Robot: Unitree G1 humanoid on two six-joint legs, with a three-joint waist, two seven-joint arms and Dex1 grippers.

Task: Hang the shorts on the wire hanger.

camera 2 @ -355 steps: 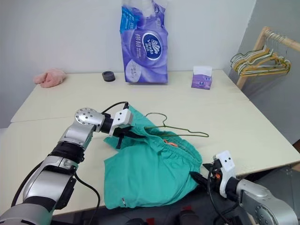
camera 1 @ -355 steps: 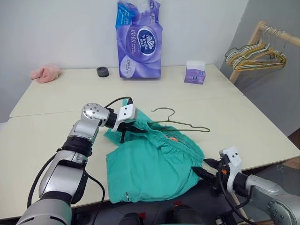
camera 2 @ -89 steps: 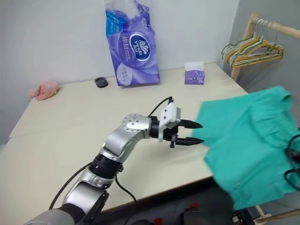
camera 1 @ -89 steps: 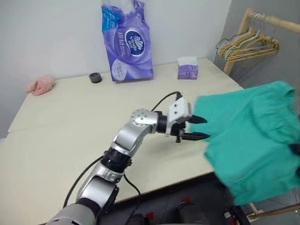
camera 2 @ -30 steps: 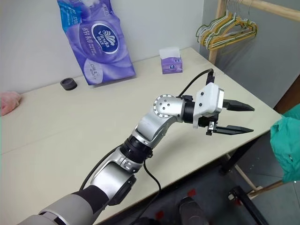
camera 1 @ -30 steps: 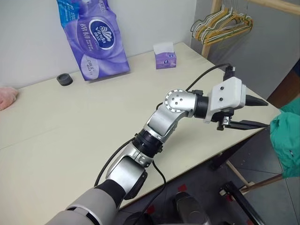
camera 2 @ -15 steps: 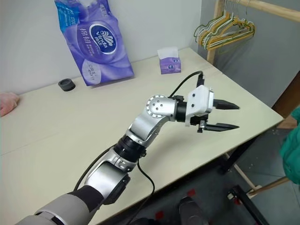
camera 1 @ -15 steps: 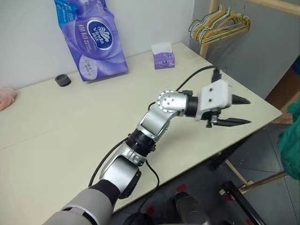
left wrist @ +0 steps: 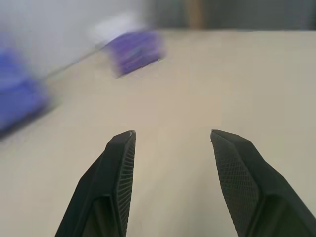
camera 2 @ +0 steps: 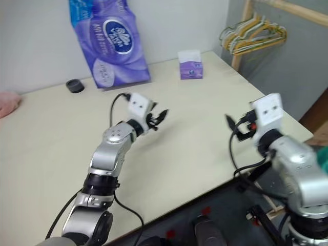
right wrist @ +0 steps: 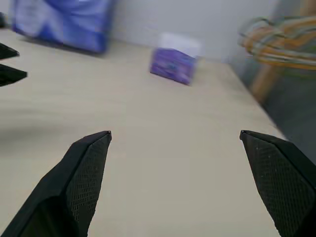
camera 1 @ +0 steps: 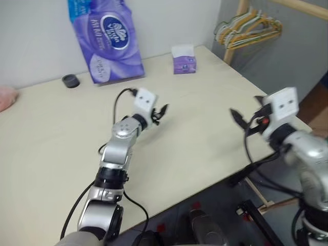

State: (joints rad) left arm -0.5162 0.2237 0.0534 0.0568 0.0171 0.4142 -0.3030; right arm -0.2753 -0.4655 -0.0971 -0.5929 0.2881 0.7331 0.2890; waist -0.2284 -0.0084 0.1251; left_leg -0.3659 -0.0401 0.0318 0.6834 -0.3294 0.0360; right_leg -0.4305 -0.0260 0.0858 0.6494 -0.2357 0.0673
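No collision is risked as both claws, left claw [camera 1: 160, 114] and right claw [camera 1: 241, 119], are held open and empty above the surface [camera 1: 200, 97], with the tissue box [camera 1: 183, 63] at twelve o'clock.

Purple tissue pack [camera 1: 105, 38], small tissue box [camera 1: 183, 59], black cap [camera 1: 70, 80] on table [camera 1: 46, 133].

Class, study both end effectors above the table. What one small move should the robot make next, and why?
Probably lower both arms to a resting pose rather than reach out. The left end effector and the right end effector hover open and empty above the table. The nearest things ahead, a tissue box and a purple pack, stand far back and are not task things.
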